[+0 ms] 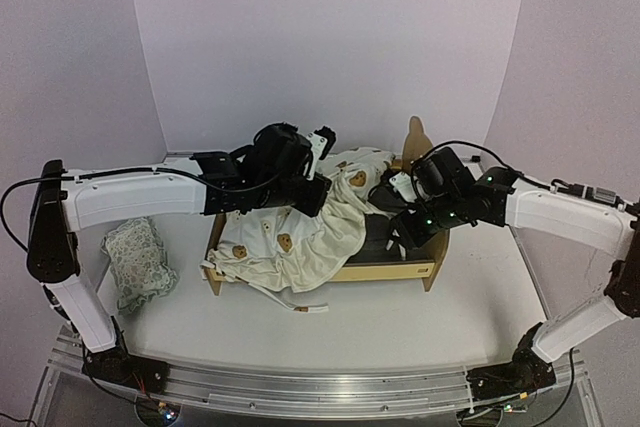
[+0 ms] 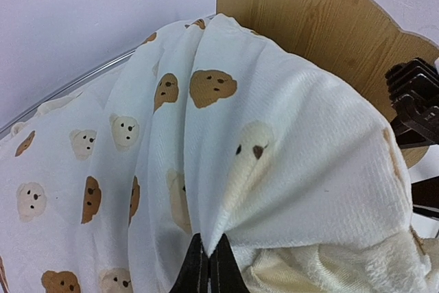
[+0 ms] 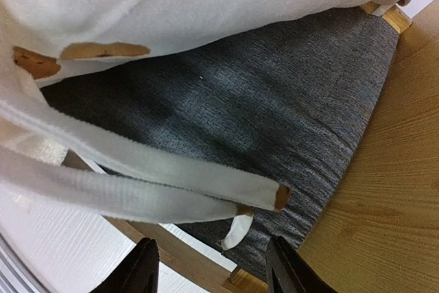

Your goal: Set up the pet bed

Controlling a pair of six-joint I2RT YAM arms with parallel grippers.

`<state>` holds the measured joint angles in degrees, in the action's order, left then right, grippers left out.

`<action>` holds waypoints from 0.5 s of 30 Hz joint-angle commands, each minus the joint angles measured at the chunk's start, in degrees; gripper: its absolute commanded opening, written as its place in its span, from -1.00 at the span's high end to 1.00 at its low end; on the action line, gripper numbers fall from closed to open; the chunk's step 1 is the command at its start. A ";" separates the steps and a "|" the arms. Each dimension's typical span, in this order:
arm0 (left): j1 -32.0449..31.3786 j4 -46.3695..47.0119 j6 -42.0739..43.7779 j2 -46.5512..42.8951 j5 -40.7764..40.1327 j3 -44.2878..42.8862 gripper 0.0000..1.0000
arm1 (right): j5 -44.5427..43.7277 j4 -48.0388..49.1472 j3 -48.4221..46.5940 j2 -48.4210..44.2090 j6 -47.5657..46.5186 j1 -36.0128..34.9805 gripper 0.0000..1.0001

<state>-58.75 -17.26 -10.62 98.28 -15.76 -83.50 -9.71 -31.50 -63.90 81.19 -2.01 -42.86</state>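
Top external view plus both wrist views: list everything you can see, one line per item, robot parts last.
pet bed: one, light plywood with a dark grey fabric base, mid-table.
cover: one, cream with bear faces, bunched over the bed's left part and spilling over its front rail.
ties: several, cream strips on the cover; one lies on the table in front of the bed.
pillow: one, pale floral, on the table left of the bed, apart from it.
table: one, white, under everything.
arms: two, white with black joints, reaching in from either side.
left claw: black, shut on a fold of the cover.
right claw: black, open over the grey base, holding nothing.
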 commanded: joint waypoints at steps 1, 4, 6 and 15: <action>0.68 0.02 -0.89 -4.74 -2.01 1.00 1.00 | -4.00 4.05 2.04 2.05 1.13 -0.68 -0.08; 0.74 0.03 -0.92 -5.31 -1.94 1.27 1.00 | -4.75 5.68 3.24 3.12 1.34 -0.82 0.01; 0.80 0.03 -1.04 -5.45 -1.91 1.48 1.00 | -4.75 6.54 3.84 3.71 1.56 -0.82 0.08; 0.82 0.46 -1.23 -6.25 -1.90 2.41 1.00 | -3.12 8.94 6.57 4.12 1.57 -0.91 0.23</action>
<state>-58.43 -16.88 -11.00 95.45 -15.81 -81.62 -13.46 -25.44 -58.67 85.32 -0.93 -43.64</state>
